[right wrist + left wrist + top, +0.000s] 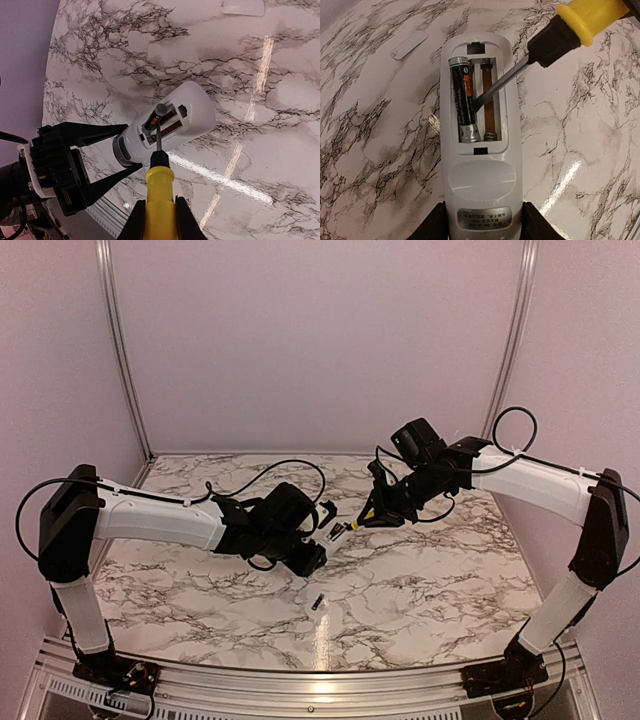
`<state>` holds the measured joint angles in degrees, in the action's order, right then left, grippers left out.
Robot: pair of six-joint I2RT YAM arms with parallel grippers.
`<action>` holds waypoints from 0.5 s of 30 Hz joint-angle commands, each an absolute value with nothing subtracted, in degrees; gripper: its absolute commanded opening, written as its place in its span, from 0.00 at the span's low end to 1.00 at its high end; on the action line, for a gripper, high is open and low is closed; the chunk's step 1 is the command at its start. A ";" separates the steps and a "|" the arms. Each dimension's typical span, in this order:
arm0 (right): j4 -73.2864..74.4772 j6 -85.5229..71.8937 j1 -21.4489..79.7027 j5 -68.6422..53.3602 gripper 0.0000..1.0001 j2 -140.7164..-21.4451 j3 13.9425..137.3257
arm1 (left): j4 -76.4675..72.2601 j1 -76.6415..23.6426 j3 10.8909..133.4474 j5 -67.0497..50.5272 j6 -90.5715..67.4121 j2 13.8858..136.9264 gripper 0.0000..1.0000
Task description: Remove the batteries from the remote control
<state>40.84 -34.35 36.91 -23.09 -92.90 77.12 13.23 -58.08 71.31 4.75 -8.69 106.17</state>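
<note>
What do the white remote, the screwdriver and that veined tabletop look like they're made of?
Remote control: white plastic, smooth with a soft sheen. Screwdriver: yellow and black handle, likely plastic; thin grey shaft looks like metal. Tabletop: marble pattern, glossy reflections; stone or printed film, can't tell.

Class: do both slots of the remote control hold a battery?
No: one battery sits in the remote control, and the slot beside it is bare.
</note>
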 commanded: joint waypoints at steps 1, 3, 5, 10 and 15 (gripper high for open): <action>40.91 -34.48 37.44 -23.03 0.00 -93.78 77.21 | 11.22 -58.36 74.46 5.70 -7.21 105.82 0.00; 40.80 -34.53 37.44 -23.02 0.00 -93.75 76.96 | 11.35 -58.36 74.64 5.85 -7.01 105.90 0.00; 40.63 -34.54 37.44 -23.11 0.00 -93.70 76.72 | 11.50 -58.36 74.82 5.92 -6.79 105.91 0.00; 40.44 -34.54 37.44 -23.12 0.00 -93.58 76.26 | 11.82 -58.36 74.97 6.20 -6.35 105.91 0.00; 40.04 -34.53 37.44 -23.20 0.00 -93.51 75.64 | 12.13 -58.36 74.98 6.59 -5.94 105.76 0.00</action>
<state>39.79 -34.37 36.91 -23.75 -92.90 76.75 14.39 -58.08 72.29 6.02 -7.25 106.17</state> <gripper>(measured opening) 0.157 0.489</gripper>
